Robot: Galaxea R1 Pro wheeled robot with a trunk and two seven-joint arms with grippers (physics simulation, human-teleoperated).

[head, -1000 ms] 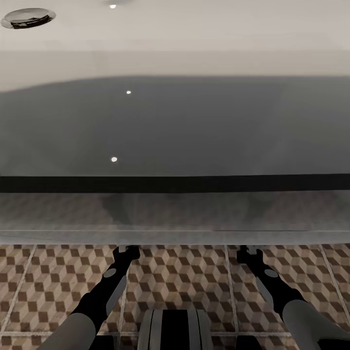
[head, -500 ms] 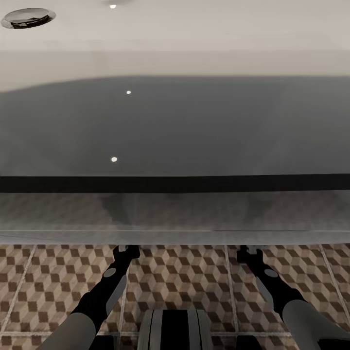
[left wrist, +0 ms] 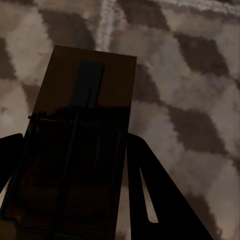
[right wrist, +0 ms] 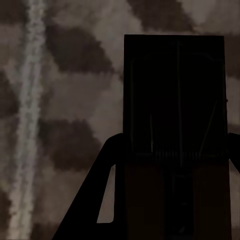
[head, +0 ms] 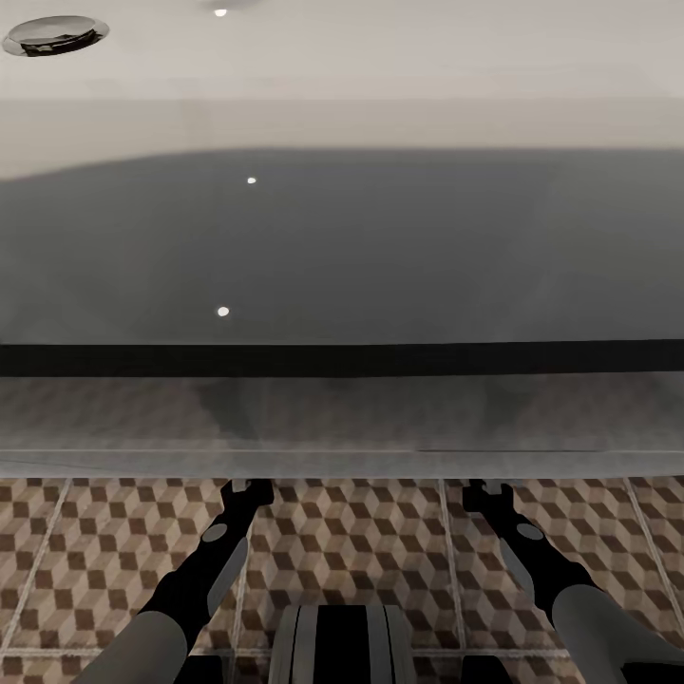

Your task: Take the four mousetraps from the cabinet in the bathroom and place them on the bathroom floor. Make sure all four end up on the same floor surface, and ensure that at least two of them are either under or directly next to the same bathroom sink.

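Your left gripper and right gripper reach under a white basin edge in the head view, so lower gently; each wrist view shows 1 mousetrap, left mousetrap and right mousetrap, clamped above the bathroom floor.

Grey arms (black forearms, grippers)

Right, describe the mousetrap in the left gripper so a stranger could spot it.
Start from the cube-patterned bathroom floor. Above it, between the dark fingers of the left gripper, sits the mousetrap: a flat tan rectangular board with a black wire mechanism. Plain wood against patterned tile marks it out.
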